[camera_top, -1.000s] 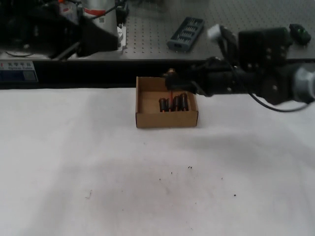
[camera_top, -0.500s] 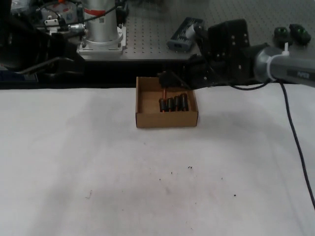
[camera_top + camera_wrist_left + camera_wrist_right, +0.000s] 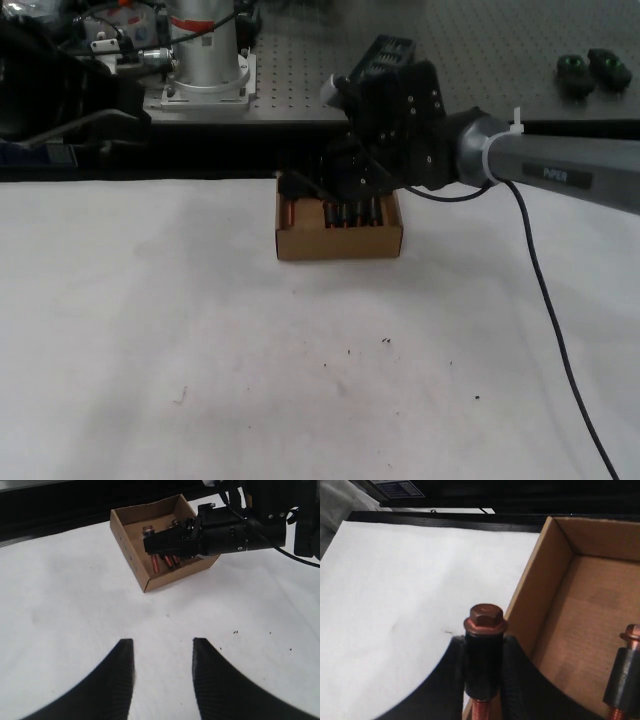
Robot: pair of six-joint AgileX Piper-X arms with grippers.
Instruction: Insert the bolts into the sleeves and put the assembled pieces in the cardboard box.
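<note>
One assembled piece [image 3: 483,660], a copper-coloured bolt passed through a black sleeve, is being held in the right claw [image 3: 484,642]. The claw is being closed narrowly on the sleeve, just under the bolt head. The piece is being held above one side wall of the cardboard box [image 3: 540,595], at the side of the box away from the right arm, and not yet down on the box floor.

The piece is being judged as small, stiff and rather heavy for its size, and not fragile. The smooth sleeve could be slipping in the grip, and the bolt is probably sitting loose inside it. The hold is therefore best being taken around the sleeve, close to the head.

Inside the box, four more assembled pieces [image 3: 350,212] are being counted, lying side by side. This is making five pieces and one box.

The left claw [image 3: 162,647] is being held half open with nothing in it, over the white bench [image 3: 60,605], well apart from the box.
</note>
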